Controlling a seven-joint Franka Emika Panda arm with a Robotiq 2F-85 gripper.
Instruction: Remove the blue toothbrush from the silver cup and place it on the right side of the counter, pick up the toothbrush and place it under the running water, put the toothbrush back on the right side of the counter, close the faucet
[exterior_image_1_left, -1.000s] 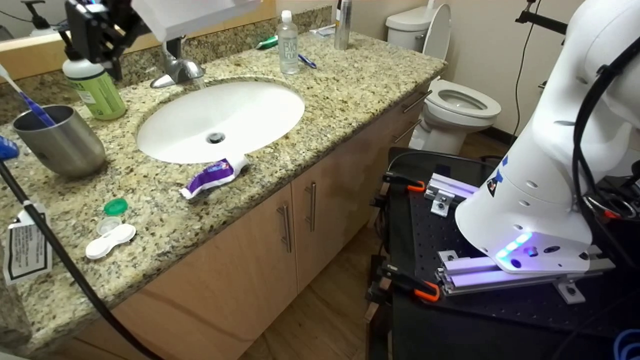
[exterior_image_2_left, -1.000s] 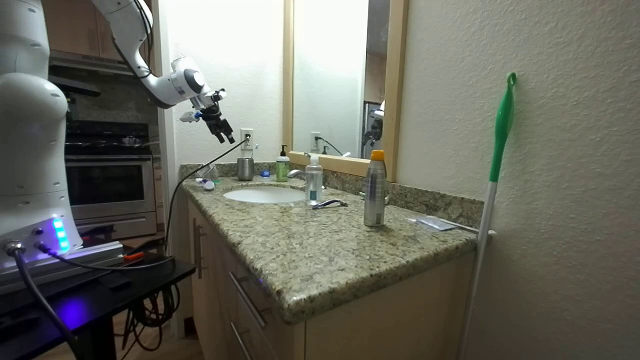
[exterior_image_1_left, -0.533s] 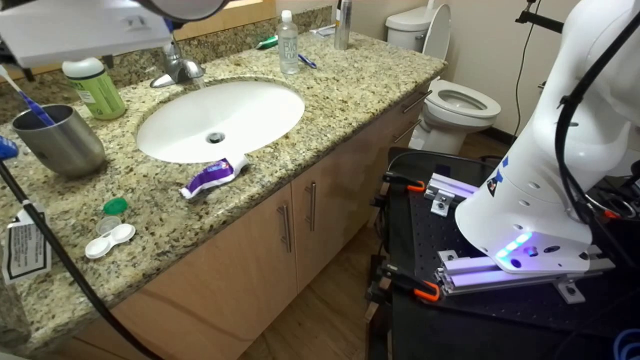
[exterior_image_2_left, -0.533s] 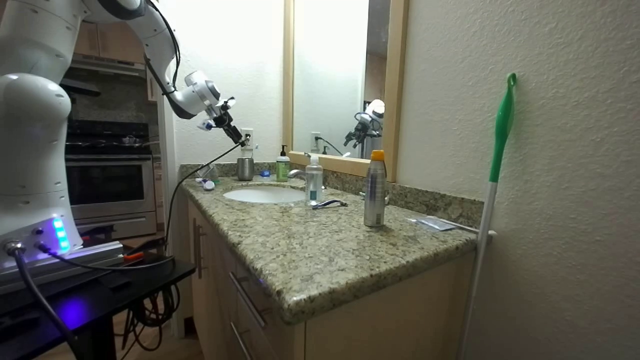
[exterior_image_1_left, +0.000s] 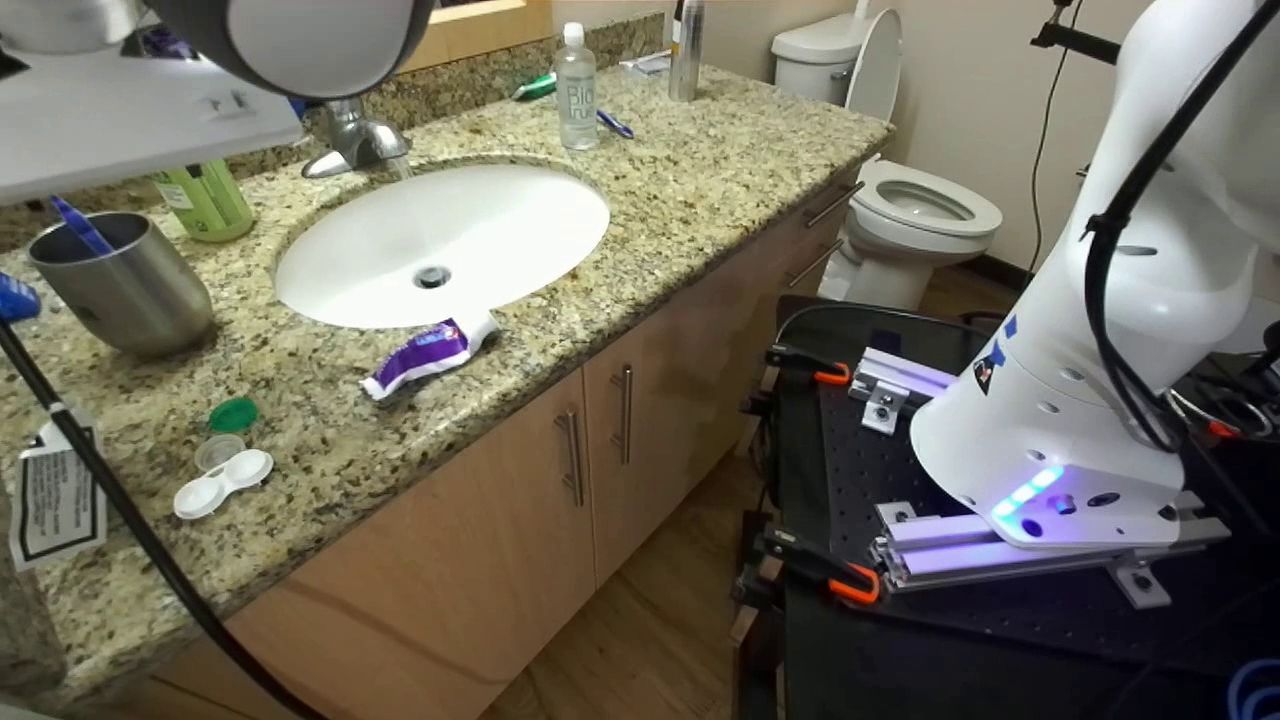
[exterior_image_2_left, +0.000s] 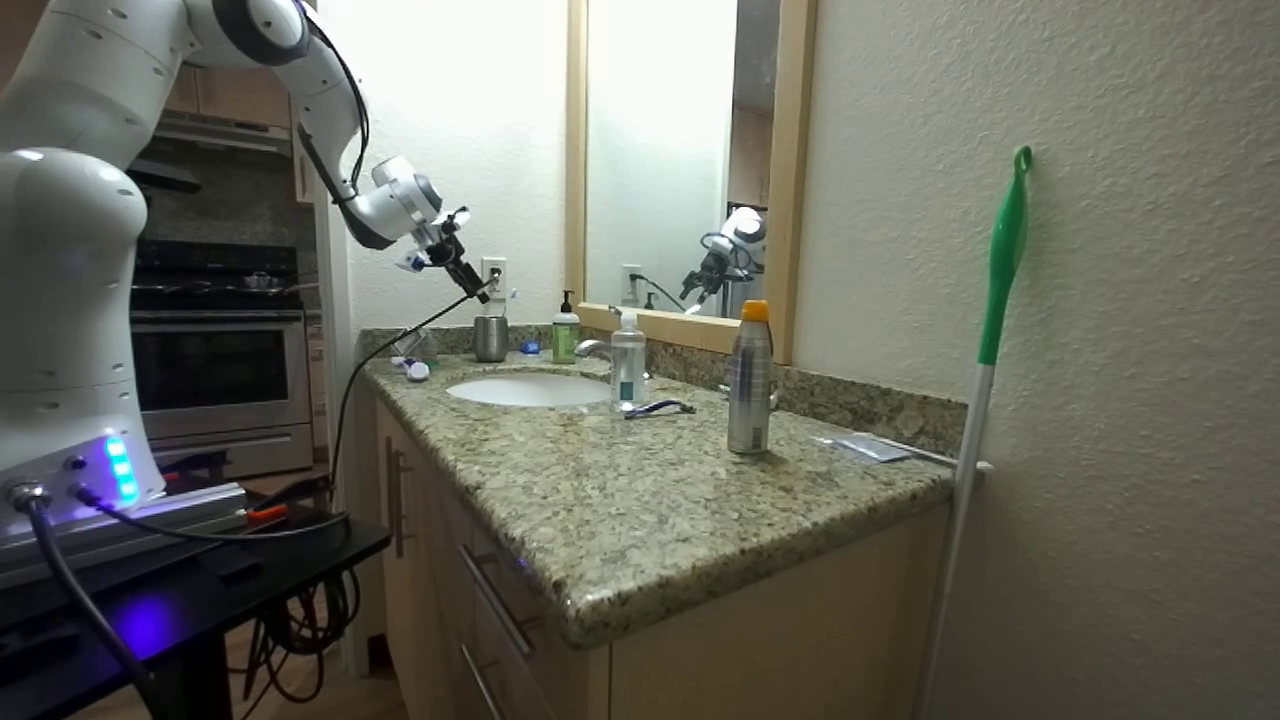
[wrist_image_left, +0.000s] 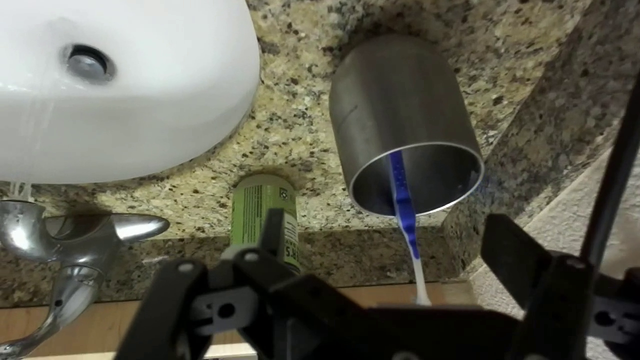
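Black two-fingered gripper (wrist_image_left: 385, 232), jaws spread wide, above a tapered grey-metal cup (wrist_image_left: 395, 95); a slim blue-and-white toothbrush (wrist_image_left: 404, 200) leans inside. A green round-bodied bottle (wrist_image_left: 250, 210) stands nearby; a black cable (wrist_image_left: 618, 175) passes close to the gripper.

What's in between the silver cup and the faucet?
A green bottle stands between the silver cup and the faucet. You can see that in the wrist view and in both exterior views.

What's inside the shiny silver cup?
A blue toothbrush leans in the silver cup, its white end poking out the top. The cup's wall covers the toothbrush's lower end and the cup's bottom, so I can't tell whether anything else is down there.
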